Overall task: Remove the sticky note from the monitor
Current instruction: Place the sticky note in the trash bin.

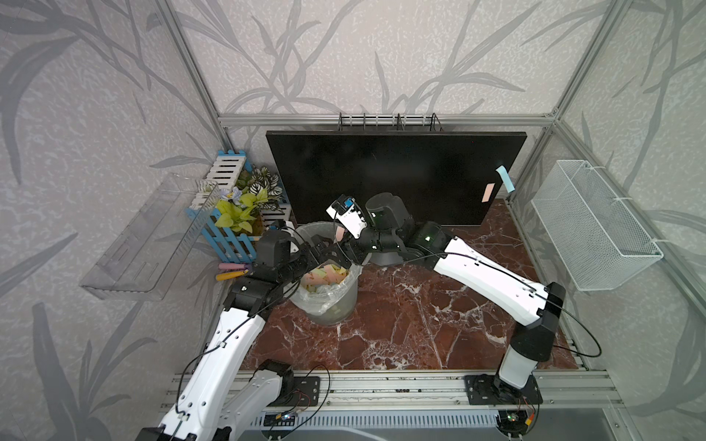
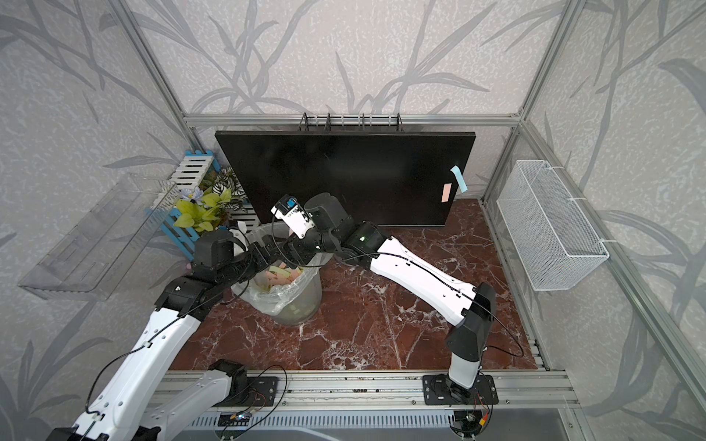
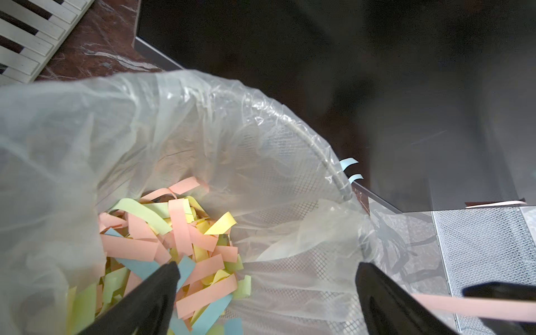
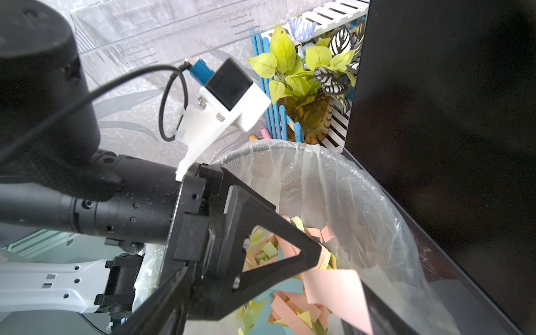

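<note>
The black monitor (image 1: 382, 172) (image 2: 336, 172) stands at the back. On its right part a pink sticky note (image 1: 488, 193) (image 2: 446, 193) lies flat, and a blue sticky note (image 1: 505, 177) curls off the right edge. Both grippers hang over the lined mesh bin (image 1: 332, 305) (image 3: 319, 150), which holds several coloured notes. My left gripper (image 3: 266, 266) (image 1: 318, 250) is open and empty. My right gripper (image 4: 266, 313) (image 1: 345, 238) is open, and another pink sticky note (image 4: 333, 293) (image 3: 475, 309) clings to one of its fingers above the bin.
A blue-and-white planter box with plants (image 1: 244, 202) stands left of the monitor, with markers (image 1: 233, 267) beside it. A clear shelf (image 1: 145, 236) hangs on the left wall, a white mesh basket (image 1: 596, 225) on the right. A black wire rack (image 1: 389, 120) sits behind the monitor.
</note>
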Controlling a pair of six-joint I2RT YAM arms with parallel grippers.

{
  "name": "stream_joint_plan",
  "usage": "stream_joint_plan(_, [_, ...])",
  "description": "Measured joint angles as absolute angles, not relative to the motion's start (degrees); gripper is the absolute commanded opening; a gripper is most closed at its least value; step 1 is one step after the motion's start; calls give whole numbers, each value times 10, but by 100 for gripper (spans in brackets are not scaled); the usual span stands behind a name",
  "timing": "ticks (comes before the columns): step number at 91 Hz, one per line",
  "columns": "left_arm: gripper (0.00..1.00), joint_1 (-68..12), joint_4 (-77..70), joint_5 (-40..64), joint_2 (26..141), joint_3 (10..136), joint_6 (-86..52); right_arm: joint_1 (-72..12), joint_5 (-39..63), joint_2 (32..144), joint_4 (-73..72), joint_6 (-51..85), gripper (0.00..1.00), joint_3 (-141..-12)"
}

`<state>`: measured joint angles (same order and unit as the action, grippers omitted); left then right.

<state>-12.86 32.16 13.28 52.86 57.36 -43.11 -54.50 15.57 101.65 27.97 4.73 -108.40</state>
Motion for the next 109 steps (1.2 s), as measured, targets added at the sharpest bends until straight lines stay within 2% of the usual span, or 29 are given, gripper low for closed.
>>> stream_joint_plan(13, [100, -129, 333, 119, 529, 574, -421, -539, 158, 1015, 270, 56, 82, -1075])
stream_joint_plan(31, [100, -128, 371, 84, 531, 625, -395, -531, 173, 984, 243, 82, 82, -999])
stream_joint_plan(51, [100, -128, 365, 72, 527, 684, -345, -477, 246, 936, 185, 159, 83, -914])
stream_joint_plan(84, [96, -128, 299, 205, 528, 684, -258, -423, 384, 917, 82, 278, 83, -897])
stream_joint_plan(109, [100, -128, 266, 237, 529, 652, -257, -417, 398, 912, 62, 294, 83, -888])
